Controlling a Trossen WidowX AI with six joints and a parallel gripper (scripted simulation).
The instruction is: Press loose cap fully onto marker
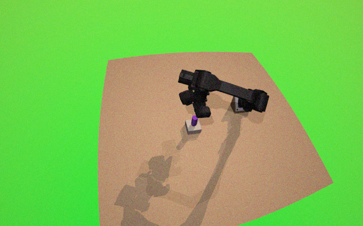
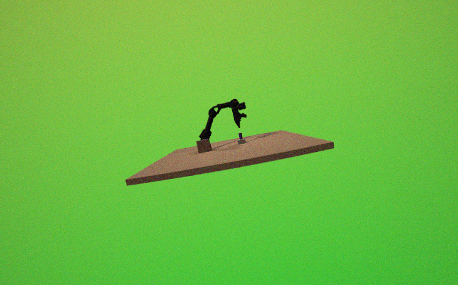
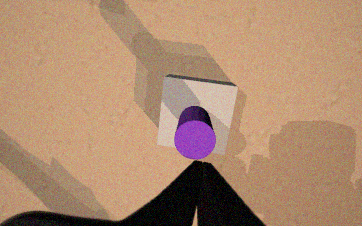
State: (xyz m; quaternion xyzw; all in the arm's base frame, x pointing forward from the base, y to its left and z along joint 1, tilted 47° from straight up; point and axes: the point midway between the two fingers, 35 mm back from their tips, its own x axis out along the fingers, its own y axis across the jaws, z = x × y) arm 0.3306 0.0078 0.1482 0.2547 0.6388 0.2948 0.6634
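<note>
The purple cap (image 1: 194,120) (image 2: 240,135) (image 3: 195,139) sits upright over the marker in the light grey holder block (image 1: 191,131) (image 2: 241,142) (image 3: 221,97). The marker's own body does not show below the cap, and how far down the cap sits cannot be told for certain. My gripper (image 2: 239,127) (image 3: 200,169) is shut with its fingertips together and holds nothing. It hangs above the cap, apart from it, with a small gap in the exterior view. In the top view the arm hides the fingertips.
The arm's base (image 1: 238,106) (image 2: 204,145) stands on the brown table (image 1: 275,157) (image 2: 251,155) to one side of the block. Shadows of the arm fall across the table and over part of the block.
</note>
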